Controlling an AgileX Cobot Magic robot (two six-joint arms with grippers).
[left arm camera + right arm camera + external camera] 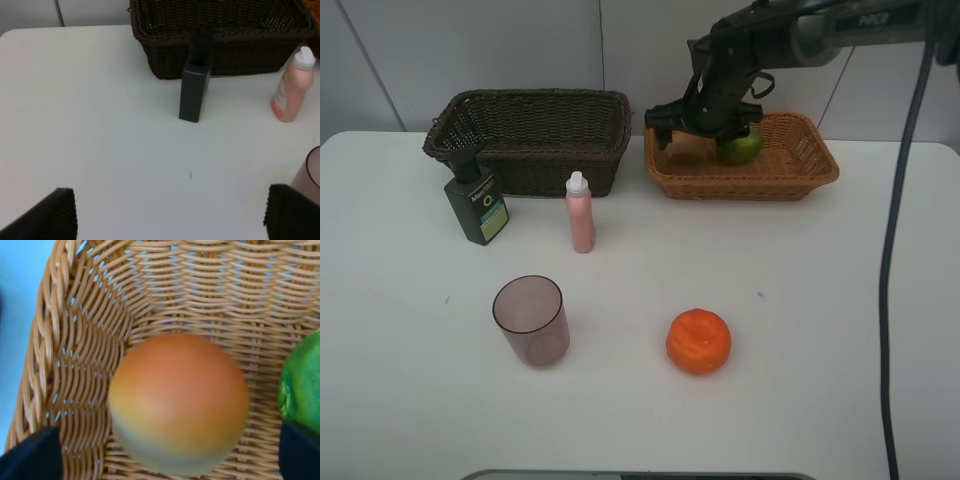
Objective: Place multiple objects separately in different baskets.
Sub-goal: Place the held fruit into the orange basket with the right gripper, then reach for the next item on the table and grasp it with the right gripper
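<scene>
My right gripper [705, 135] is open, low over the left end of the light tan basket [817, 168]. In the right wrist view the red-yellow peach [177, 402] lies blurred on the basket's weave [85, 340] between my spread fingertips [32, 456], untouched, with the green fruit [302, 385] beside it. The green fruit [744, 147] also shows from above. The orange [698, 341], mauve cup [530, 320], pink bottle [581, 213] and pump bottle [477, 203] stand on the table. The dark basket [530, 97] holds nothing I can see. My left gripper [170, 220] is open, high over the table.
In the left wrist view the pump bottle [195, 85] stands right in front of the dark basket [240, 55], the pink bottle [292, 87] to its side, and the cup's rim [311, 170] by one fingertip. A cable [895, 250] hangs at the right.
</scene>
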